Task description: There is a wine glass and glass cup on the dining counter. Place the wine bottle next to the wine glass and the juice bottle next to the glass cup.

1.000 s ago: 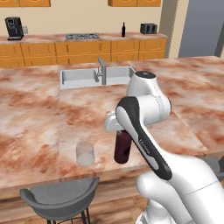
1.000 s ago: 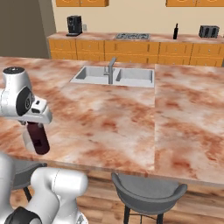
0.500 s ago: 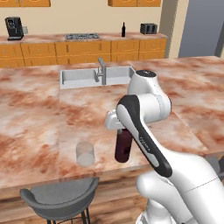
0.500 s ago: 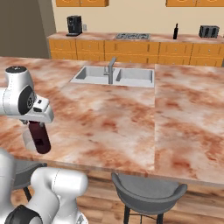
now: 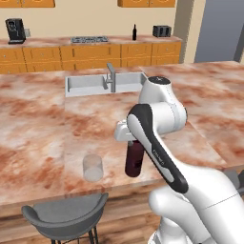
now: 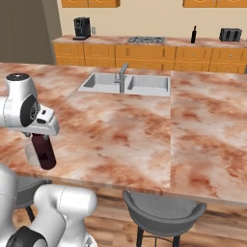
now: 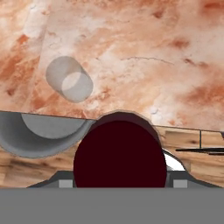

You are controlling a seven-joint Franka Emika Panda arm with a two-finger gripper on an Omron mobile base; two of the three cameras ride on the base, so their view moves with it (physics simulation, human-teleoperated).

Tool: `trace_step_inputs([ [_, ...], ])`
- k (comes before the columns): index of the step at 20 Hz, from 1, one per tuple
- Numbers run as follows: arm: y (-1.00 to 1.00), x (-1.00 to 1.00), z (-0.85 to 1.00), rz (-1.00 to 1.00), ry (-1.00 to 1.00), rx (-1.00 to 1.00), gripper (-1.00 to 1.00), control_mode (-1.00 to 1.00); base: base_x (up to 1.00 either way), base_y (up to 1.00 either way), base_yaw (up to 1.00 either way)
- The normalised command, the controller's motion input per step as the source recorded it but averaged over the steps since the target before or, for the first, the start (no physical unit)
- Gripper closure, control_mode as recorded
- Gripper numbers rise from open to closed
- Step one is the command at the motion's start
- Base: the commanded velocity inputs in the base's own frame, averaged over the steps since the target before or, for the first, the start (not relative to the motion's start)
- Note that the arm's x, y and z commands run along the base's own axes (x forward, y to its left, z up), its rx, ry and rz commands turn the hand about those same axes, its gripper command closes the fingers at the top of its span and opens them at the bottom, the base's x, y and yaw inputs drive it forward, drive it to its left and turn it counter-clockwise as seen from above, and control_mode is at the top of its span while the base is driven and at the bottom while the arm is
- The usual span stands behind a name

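The robot holds the juice bottle (image 5: pixel 135 159) upright by its top, in the air at the near edge of the table (image 5: pixel 43 119); the bottle's base is well above the height of the stone; it hangs straight below the gripper (image 5: pixel 127 134), presumably so it can be stood down without tipping. The fingers appear closed on the bottle's cap or neck, the arm hiding the pads themselves; in the hand view the maroon cap (image 7: pixel 120 160) sits right between the two dark tips. The glass cup (image 5: pixel 93 167) stands just beside the bottle, apart from it, which suits the goal. The wine bottle (image 5: pixel 134 32) stands on the far back counter (image 5: pixel 90 45), not yet fetched.
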Motion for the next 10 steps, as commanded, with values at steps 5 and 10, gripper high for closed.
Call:
trace_step_inputs([
  [5,0.01,0.31,0.00,0.00,-0.01,0.00,1.00,-1.00,0.00,0.00,0.00],
  [10,0.11,0.46,-0.01,0.00,-0.04,0.00,1.00,-1.00,0.00,0.00,0.00],
])
